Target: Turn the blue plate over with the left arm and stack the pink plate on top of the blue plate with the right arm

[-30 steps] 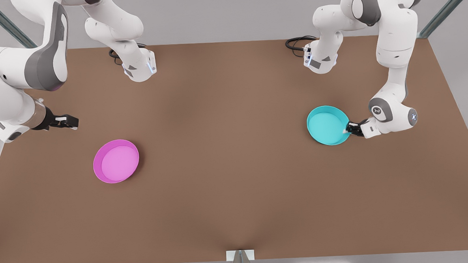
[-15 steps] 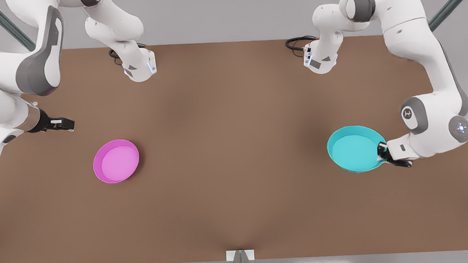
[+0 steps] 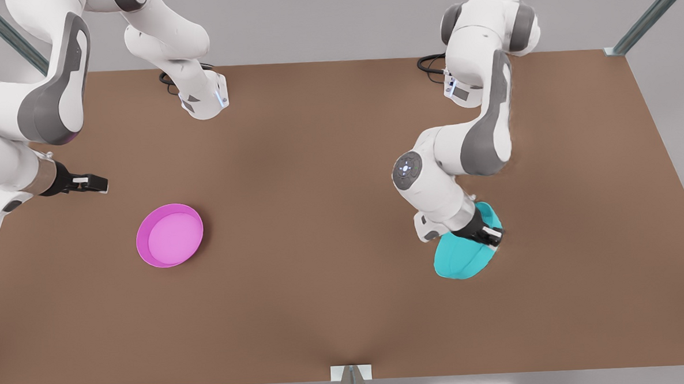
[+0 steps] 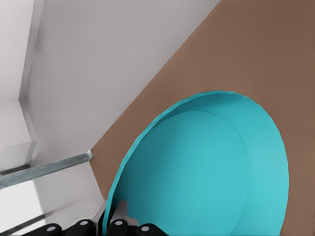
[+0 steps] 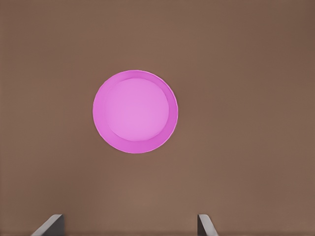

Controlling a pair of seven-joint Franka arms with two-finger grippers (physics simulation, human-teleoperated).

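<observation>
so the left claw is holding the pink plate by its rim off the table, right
Not quite: the left claw is holding the blue plate by its rim off the table, as the front view shows. The pink plate lies flat on the table, ungripped.

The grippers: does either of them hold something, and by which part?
The left gripper holds the blue plate by its rim. The right gripper, open, holds nothing.

Brown tabletop spans the front view, matte and uniform. Grey wall runs behind its far edge. Slanted metal frame struts stand at both far corners. Black cables coil on the table's far edge.
</observation>
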